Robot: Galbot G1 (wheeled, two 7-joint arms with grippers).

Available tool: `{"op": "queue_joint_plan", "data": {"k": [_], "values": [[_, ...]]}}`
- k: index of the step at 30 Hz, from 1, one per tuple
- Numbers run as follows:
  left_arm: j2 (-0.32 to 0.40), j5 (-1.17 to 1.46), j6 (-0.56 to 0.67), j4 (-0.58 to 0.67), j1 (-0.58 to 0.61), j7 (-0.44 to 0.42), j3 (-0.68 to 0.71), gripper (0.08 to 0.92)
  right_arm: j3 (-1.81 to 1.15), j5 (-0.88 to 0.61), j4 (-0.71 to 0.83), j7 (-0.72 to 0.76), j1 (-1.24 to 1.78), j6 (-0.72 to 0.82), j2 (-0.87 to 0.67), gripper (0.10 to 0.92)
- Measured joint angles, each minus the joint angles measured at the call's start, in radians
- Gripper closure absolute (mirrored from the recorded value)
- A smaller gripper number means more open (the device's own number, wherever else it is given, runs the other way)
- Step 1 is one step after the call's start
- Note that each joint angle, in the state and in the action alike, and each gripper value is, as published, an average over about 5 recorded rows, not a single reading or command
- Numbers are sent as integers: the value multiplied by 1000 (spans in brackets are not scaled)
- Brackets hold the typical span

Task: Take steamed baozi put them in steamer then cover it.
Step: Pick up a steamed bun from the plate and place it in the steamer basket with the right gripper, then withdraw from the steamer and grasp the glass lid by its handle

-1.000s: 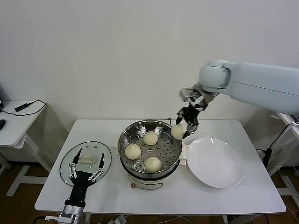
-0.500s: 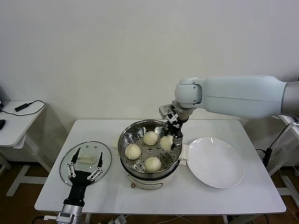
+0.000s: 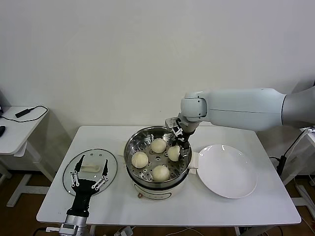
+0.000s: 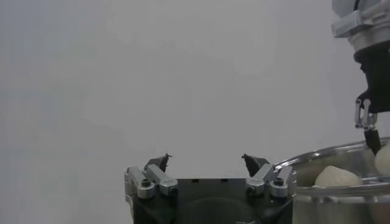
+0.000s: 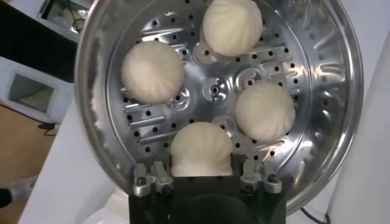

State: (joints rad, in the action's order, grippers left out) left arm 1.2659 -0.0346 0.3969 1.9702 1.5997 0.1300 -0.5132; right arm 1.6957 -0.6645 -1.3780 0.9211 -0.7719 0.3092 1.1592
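Baozi (image 3: 174, 152) now lowered into steamer (image 3: 132, 145), right gripper (image 3: 179, 145) jaws clamped on it.

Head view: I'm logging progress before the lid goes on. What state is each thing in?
Steamer: uncovered, four buns on its tray.
Fourth baozi: in the tray, between the right claw's fingers.
Cover: flat on the table, left of the steamer.
Plate: empty.
Left claw: open, over the cover.
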Motion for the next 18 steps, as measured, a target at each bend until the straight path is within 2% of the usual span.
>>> {"op": "queue_joint_plan", "data": {"k": [9,18], "values": [[0,1,0,2,2,0,-2,177,1,2,-6,-1,3,4,0,216],[2,-5,-1,2,2,0,-3,177,-29,6,-29,-5,11,4,-27,203]]}}
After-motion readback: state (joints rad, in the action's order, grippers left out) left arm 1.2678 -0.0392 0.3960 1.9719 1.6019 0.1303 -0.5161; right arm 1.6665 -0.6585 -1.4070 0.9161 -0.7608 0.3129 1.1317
